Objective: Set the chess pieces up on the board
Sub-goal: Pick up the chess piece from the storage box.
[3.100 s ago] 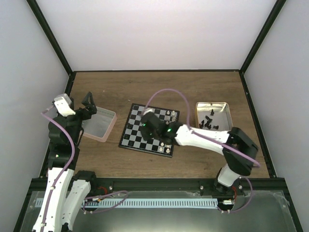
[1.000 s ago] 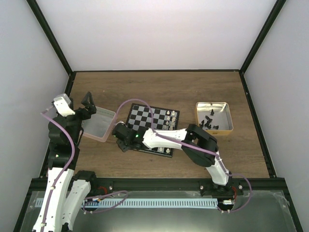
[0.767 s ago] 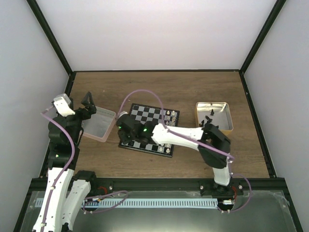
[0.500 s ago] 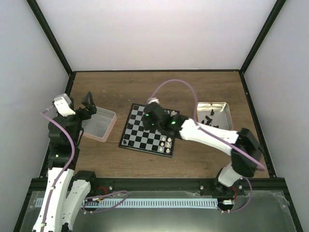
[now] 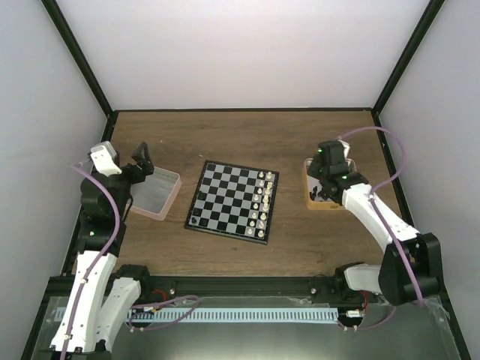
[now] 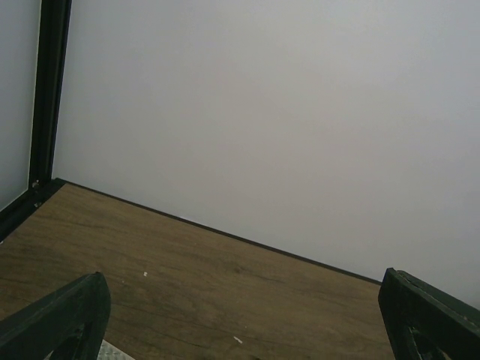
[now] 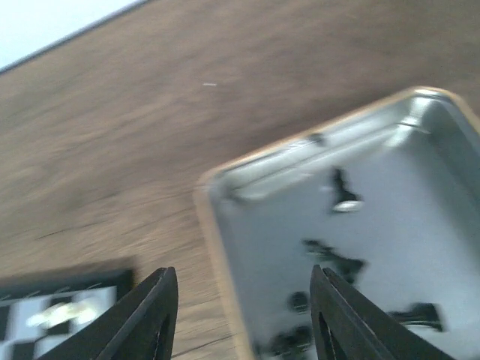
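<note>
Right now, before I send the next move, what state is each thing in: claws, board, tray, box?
Left claw: open, empty, raised.
Right claw: open, empty.
Board: flat, white pieces along its right side, one black piece at its near-left corner.
Tray: holds loose black pieces, some lying down.
Clear box: upright, no pieces visible inside.

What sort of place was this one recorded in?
Most likely a lab-style robot test cell: plain white panels in a black frame box in a wood-grain table, the left arm and right arm are bolted at its near edge, with a small chessboard and metal tray as props.
</note>
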Motion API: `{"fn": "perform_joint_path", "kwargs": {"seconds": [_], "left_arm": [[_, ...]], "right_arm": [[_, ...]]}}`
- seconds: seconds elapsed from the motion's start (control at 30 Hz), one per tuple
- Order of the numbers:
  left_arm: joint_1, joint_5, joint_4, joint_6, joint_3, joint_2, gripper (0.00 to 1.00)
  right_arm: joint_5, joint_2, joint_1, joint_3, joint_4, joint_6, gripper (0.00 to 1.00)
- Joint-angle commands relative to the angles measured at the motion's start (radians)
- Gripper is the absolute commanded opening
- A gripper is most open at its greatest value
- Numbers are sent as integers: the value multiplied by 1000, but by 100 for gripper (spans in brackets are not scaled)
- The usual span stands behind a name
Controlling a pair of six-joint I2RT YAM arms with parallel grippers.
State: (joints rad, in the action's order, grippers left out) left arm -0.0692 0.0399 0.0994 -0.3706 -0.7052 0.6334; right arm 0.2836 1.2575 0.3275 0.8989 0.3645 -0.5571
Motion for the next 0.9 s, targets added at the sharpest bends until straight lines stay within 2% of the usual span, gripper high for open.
{"fn": "perform_joint_path", "kwargs": {"seconds": [0.0,0.13,0.23,0.37,0.7,0.87], "left_arm": [[9,-5,-10,1,-8,-2,100],[9,0,-13,3,-6,-6,100],[10,-10,-17,2,-6,1,100],[9,17,-6,6,-10,4,100],[9,8,-11,6,-8,-10,100],[9,3,-13,4,-8,8,100]], "right_arm": [[-113,68,-181,-59,-67,22,50],[-183,214,-298,-43,-119,20,51],[-156,306,-327,-14,-159,49,50],[-202,442,-368,91,-120,117,46],[-209,524,-380,113,-162,193,44],[-222,552,-380,120,-155,206,34]]}}
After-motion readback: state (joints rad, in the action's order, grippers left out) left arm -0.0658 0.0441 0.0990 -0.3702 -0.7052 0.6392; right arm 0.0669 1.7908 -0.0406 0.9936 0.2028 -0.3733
